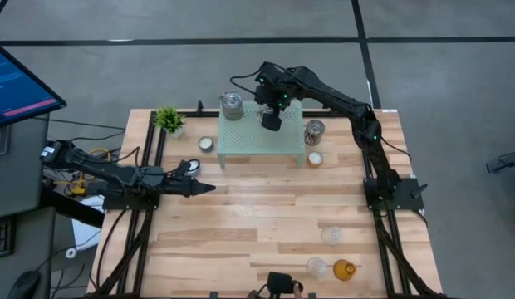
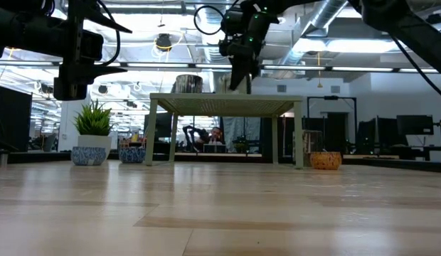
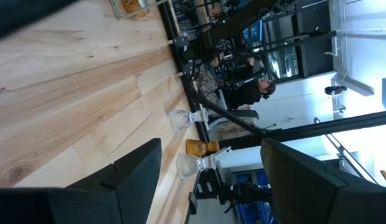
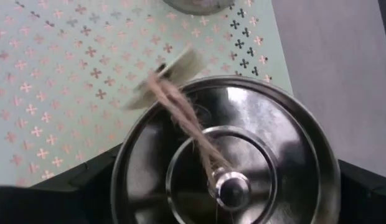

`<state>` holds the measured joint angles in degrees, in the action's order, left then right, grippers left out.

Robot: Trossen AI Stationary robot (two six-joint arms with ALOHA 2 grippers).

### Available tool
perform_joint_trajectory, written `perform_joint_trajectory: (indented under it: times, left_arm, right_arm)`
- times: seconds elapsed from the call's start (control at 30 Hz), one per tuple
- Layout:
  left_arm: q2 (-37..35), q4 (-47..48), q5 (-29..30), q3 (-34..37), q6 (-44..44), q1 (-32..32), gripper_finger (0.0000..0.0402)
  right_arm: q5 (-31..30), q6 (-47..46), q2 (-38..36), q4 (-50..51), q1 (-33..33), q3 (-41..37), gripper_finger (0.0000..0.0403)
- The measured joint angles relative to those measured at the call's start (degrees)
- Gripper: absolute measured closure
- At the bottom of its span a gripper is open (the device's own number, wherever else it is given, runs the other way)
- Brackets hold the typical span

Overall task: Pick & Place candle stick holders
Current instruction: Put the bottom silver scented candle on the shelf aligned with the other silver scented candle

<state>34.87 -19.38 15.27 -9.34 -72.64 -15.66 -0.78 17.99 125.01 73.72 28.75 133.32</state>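
Observation:
My right gripper hangs over the pale green mesh stand, open around a silvery jar whose lid has a knob and a twine tag. A second silvery jar stands on the stand's far left corner. A third stands on the table right of the stand, with an orange tealight cup near it. A white tealight cup sits left of the stand. Two clear glass cups and an amber one stand near the front right. My left gripper is open and empty at the table's left. My right gripper comes from above, pointing down, with one finger on each side of the jar's body just under the lid's rim. The jar is upright, lid up, over the stand's top. I cannot tell whether its bottom rests on the stand.
A small green potted plant stands at the far left corner. Black rails run along the left and right table edges. The middle of the wooden table is bare. A person sits in the room beyond the table.

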Motion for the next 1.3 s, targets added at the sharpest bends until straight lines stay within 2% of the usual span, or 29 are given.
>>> perform_joint_trajectory:
  times: [0.1, 0.27, 0.5, 0.6, 0.7, 0.8, 0.9, 1.0, 1.03, 1.17, 1.3]
  left_arm:
    - [0.0, 0.0, 0.0, 0.0, 0.0, 0.0, 0.0126]
    - [0.0, -0.3, 0.2, 0.0, 0.0, 0.0, 0.0126]
    - [0.0, -0.4, 0.2, 0.0, 0.2, 0.0, 0.0126]
    - [0.0, -0.6, -0.2, 0.0, 0.2, 0.0, 0.0126]
    - [0.0, -0.7, -0.7, 0.0, 0.3, 0.0, 0.0126]
    - [0.0, -0.7, -0.7, 0.0, 1.2, 0.0, 0.0126]
    - [0.0, -0.7, -0.7, 0.0, 2.3, 0.0, 0.0126]
    - [0.0, -0.7, -0.7, 0.0, 3.3, 0.0, 0.0126]
    - [0.0, -0.8, -0.7, 0.0, 3.3, 0.0, 0.0126]
    - [0.0, -0.9, -0.7, 0.0, 3.4, 0.0, 0.0126]
    - [0.0, -1.1, -0.7, 0.0, 3.2, 0.0, 0.0126]
  right_arm:
    - [0.7, 0.5, 0.0, -1.4, -0.2, 0.0, 0.0041]
    - [0.8, -1.2, -2.1, -3.5, -0.2, -0.1, 0.001]
    - [0.9, -2.2, -9.5, -2.1, 0.3, 0.0, 0.0025]
    - [4.2, -3.3, -13.1, 0.3, 0.2, 0.0, 0.0039]
    - [9.9, -2.3, -16.9, 0.1, 0.5, -1.9, 0.0091]
    - [16.1, -1.4, -20.5, -3.0, 1.5, -8.5, 0.017]
    - [19.0, -3.6, -25.6, -10.8, 3.3, -19.4, 0.0264]
    - [19.9, -6.0, -31.5, -22.3, 4.2, -33.7, 0.0364]
    - [20.0, -7.0, -33.1, -26.5, 4.3, -38.5, 0.0383]
    - [20.1, -13.8, -36.8, -42.2, 4.2, -52.7, 0.0383]
    - [20.0, -15.1, -35.5, -47.2, 3.9, -56.6, 0.0398]
